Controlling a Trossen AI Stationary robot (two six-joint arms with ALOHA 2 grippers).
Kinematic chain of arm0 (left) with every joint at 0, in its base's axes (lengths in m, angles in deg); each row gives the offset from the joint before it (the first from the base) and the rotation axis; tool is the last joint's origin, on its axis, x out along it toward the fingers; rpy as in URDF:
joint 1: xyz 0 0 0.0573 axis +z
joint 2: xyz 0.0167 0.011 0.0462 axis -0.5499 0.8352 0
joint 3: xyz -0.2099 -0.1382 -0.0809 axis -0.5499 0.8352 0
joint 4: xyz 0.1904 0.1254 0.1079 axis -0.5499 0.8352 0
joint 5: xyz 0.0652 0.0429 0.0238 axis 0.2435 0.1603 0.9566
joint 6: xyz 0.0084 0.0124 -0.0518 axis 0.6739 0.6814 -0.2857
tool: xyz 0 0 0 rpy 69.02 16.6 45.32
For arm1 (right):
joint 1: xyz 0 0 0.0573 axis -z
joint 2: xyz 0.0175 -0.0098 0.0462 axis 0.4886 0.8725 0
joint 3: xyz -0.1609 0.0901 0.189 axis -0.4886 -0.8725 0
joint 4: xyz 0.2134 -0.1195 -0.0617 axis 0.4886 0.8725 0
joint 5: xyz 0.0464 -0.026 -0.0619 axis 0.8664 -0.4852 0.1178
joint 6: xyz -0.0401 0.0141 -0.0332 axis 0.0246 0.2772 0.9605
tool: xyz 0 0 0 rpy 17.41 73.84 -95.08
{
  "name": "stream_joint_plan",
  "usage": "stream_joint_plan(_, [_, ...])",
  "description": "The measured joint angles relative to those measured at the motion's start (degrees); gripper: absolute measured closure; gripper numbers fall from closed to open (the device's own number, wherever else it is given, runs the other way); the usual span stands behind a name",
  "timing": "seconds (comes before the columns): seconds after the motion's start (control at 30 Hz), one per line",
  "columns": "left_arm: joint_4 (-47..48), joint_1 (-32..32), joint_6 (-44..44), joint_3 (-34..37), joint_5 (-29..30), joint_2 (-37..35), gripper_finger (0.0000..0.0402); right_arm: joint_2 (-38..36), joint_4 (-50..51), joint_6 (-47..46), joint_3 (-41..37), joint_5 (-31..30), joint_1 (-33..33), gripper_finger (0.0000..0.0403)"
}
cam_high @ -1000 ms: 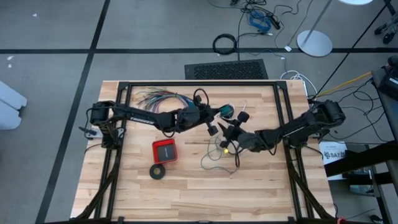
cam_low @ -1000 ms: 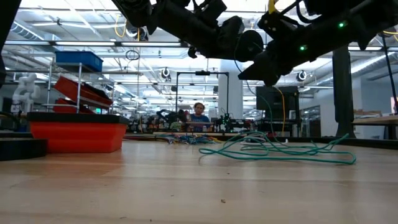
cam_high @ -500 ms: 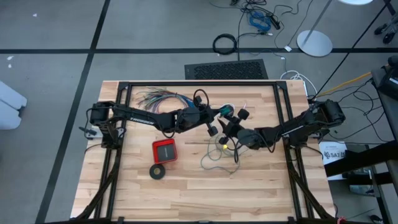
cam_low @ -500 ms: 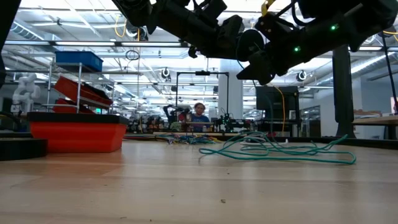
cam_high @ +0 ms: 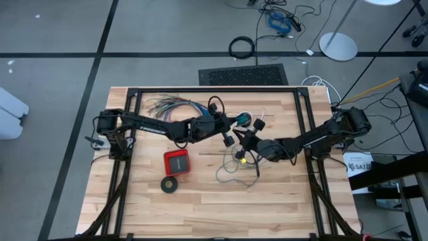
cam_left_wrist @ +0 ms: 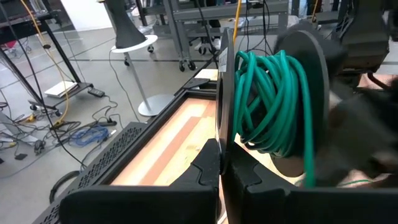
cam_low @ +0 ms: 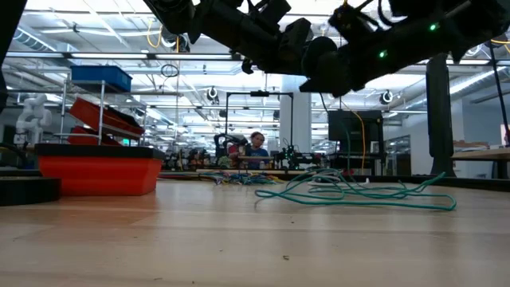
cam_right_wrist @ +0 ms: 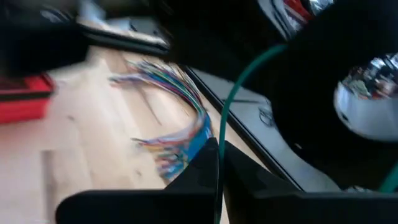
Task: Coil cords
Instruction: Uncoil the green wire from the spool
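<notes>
Left wrist view shows the left gripper [cam_left_wrist: 220, 163] pinching a spool [cam_left_wrist: 227, 93] half wound with green wire [cam_left_wrist: 273, 102]; right gripper [cam_right_wrist: 217, 163] pinches the strand, much lies loose.

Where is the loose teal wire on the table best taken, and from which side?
Probably one strand at the outer loop of the teal wire, pinched from straight above: it lies thin and flat on the table, and loops cross nearer the middle. The right gripper pinches it higher up; the left gripper holds its spool.
</notes>
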Motion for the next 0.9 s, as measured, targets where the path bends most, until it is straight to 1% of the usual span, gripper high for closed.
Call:
stream_joint_plan(0.13, [1.0,0.3,0.3,0.0,0.0,0.0,0.0402,-2.1,-1.6,1.3,0.0,0.0,-2.4,0.0403])
stream_joint_plan(0.33, [2.8,0.5,1.6,0.0,0.6,0.0,0.0402,-8.1,-1.7,2.7,0.0,-1.0,-5.6,0.0403])
stream_joint_plan(0.47, [3.0,0.5,1.7,0.0,0.7,0.0,0.0402,-12.0,-0.6,4.6,0.0,-7.3,-8.2,0.0403])
stream_joint_plan(0.53, [3.0,0.5,1.7,0.0,0.8,0.0,0.0402,-14.0,2.7,4.2,0.0,-11.0,-9.0,0.0403])
stream_joint_plan(0.6, [3.0,0.5,1.7,0.0,0.8,0.0,0.0402,-15.9,9.4,0.6,0.0,-13.6,-9.3,0.0403])
stream_joint_plan(0.7, [2.8,0.5,1.7,0.0,0.8,0.0,0.0402,-18.1,21.8,-10.7,0.0,-13.1,-8.6,0.0403])
stream_joint_plan(0.8, [2.5,0.5,1.7,0.0,1.0,0.0,0.0402,-18.5,31.7,-21.7,0.0,-8.3,-7.7,0.0403])
stream_joint_plan(0.9, [2.0,0.7,1.7,0.0,1.7,0.0,0.0402,-17.7,35.6,-28.7,0.0,-2.1,-7.3,0.0403])
